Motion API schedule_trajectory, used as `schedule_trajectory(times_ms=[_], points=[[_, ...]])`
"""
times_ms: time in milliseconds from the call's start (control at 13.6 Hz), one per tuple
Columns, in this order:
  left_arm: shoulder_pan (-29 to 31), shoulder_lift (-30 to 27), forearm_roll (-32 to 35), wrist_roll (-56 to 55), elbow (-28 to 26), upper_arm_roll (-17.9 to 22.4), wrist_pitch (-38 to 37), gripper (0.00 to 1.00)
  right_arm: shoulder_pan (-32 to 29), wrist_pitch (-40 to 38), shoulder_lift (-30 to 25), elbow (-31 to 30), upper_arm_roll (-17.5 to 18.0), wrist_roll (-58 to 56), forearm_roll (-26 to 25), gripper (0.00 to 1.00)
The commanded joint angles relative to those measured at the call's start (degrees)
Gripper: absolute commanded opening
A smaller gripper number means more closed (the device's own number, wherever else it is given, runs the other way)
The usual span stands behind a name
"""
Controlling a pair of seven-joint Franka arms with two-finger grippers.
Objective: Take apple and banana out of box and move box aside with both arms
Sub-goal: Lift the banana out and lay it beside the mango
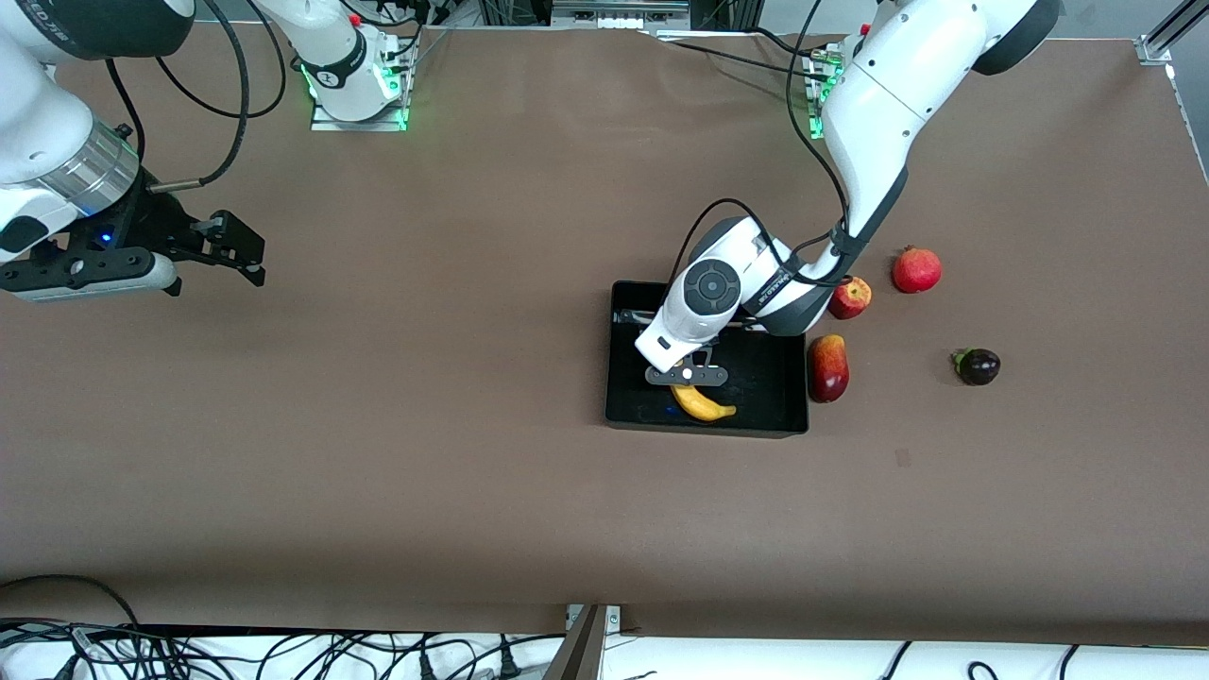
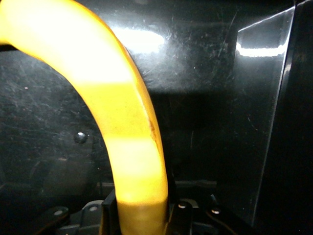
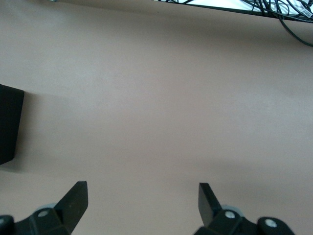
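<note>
2 Franka arms share a brown table (image 1: 529, 510). At the right arm's end the right gripper (image 1: 215, 247) hangs in the air over bare tabletop and waits, its fingers (image 3: 73, 201) spread wide apart with nothing between them; its wrist view shows only the cloth, a corner of the black box (image 3: 10, 125) and cables along the table edge.

Toward the left arm's end lies the black box (image 1: 623, 416), a shallow tray with low glossy walls. The left gripper (image 1: 687, 376) is down inside it, clenched on the banana (image 1: 704, 404). In the left wrist view the banana (image 2: 124, 122) rises from between the closed fingers and curves away across the scratched, shiny floor of the box (image 2: 215, 98). In the front view its free end points to about 4 o'clock from the gripper, close to the tray wall nearest the front camera.

4 fruits lie on the cloth outside the tray. The mango (image 1: 828, 367) sits just beside the tray wall at 3 o'clock. The apple (image 1: 851, 297) is at 2 o'clock from the tray, partly hidden by the left arm's wrist. The pomegranate (image 1: 916, 269) lies near the apple, at 2 o'clock from it. The mangosteen (image 1: 978, 365) sits well apart at 3 o'clock from the mango.

No writing can be read on any object.
</note>
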Motion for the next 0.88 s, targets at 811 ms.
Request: schedule_trajectory(times_ms=[811], points=[[20.73, -16.48, 0.93, 35.36, 0.93, -0.06, -28.02, 0.0, 0.61, -0.8, -0.01, 0.25, -0.02, 0.63, -0.16, 1.0]])
